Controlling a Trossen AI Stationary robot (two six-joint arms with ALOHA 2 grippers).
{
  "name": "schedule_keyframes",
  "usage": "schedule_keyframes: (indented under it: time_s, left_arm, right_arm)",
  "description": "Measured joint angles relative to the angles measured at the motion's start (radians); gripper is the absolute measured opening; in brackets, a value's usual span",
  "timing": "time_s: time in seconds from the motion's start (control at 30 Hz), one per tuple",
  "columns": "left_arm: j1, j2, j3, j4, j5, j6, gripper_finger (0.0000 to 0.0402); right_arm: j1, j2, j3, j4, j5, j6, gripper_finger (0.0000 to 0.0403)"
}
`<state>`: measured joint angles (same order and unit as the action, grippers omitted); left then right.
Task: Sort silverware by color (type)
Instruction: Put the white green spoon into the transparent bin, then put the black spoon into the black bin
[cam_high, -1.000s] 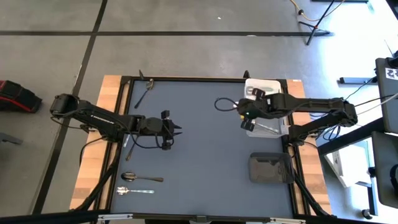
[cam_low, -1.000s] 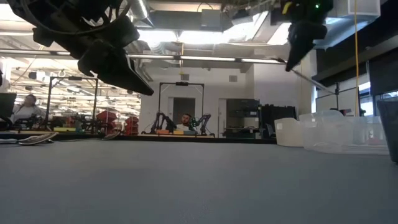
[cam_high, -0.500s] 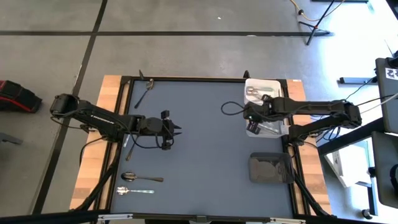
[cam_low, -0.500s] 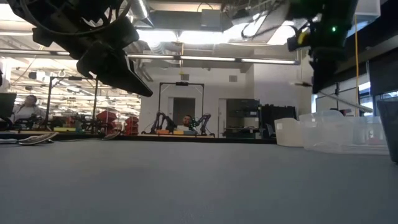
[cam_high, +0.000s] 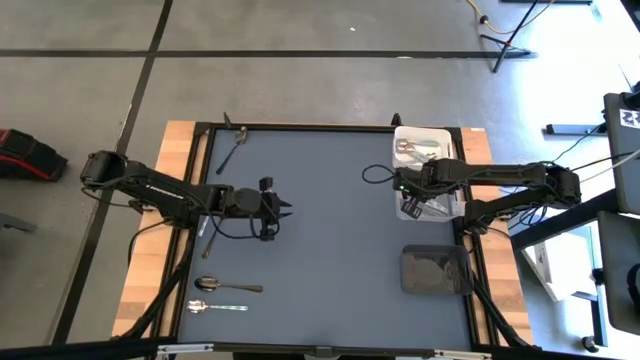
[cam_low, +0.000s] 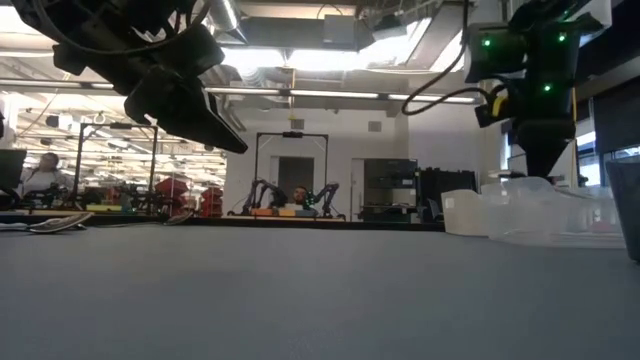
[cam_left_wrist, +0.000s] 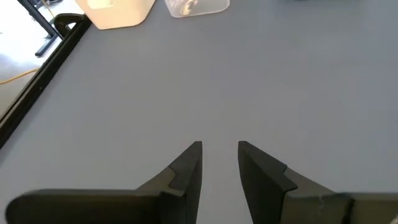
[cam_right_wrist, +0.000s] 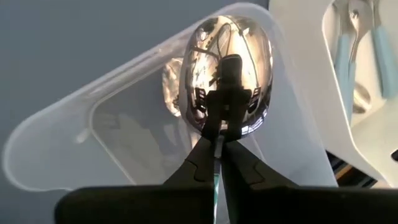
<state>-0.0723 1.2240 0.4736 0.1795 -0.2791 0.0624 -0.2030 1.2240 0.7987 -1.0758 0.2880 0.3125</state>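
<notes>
My right gripper (cam_high: 407, 200) is shut on a shiny silver spoon (cam_right_wrist: 227, 74) and hangs over the clear bin (cam_high: 440, 208) near the table's right edge. My left gripper (cam_high: 288, 212) hovers open over bare table, left of centre, touching nothing. Several pieces lie flat along the left side: a fork (cam_high: 235, 145) at the far corner, a slim piece (cam_high: 208, 240) beside the left arm, a dark spoon (cam_high: 228, 286) and a silver spoon (cam_high: 215, 307) near the front. More silverware (cam_high: 415, 147) lies in the white bin (cam_high: 445, 133). My right gripper pinches the spoon's thin handle (cam_right_wrist: 217, 152) between its two fingertips, coming from above and pointing down. The bowl (cam_right_wrist: 227, 68) hangs below the fingers, over the clear bin (cam_right_wrist: 93, 137). Whether the bowl touches the bin, I cannot tell.
A dark bin (cam_high: 435, 270) sits near the right front corner, closer to me than the clear bin. The white bin (cam_right_wrist: 367, 134) stands just beyond the clear one. A raised black frame (cam_high: 300, 127) borders the grey mat. The mat's middle (cam_high: 330, 230) is bare.
My right gripper, carrying the spoon, has moved toward the table's right edge and down, from beside the bins to over the clear bin. The spoon, earlier slanting out from the fingers, now hangs straight below them.
</notes>
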Motion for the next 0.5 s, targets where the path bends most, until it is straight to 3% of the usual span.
schedule_keyframes:
  time_s: [0.1, 0.37, 0.5]
  left_arm:
    - [0.000, 0.000, 0.000, 0.000, 0.000, 0.000, 0.0098]
    - [0.000, 0.000, 0.000, 0.048, 0.000, 0.001, 0.0101]
    - [0.000, 0.000, 0.000, 0.040, -0.031, 0.002, 0.0119]
  right_arm:
    - [-0.028, 0.000, -0.002, 0.000, 0.003, 0.026, 0.0028]
    - [-0.039, 0.000, 0.066, -0.082, -0.028, 0.057, 0.0146]
    - [-0.039, -0.013, 0.133, -0.054, -0.029, 0.072, 0.0172]
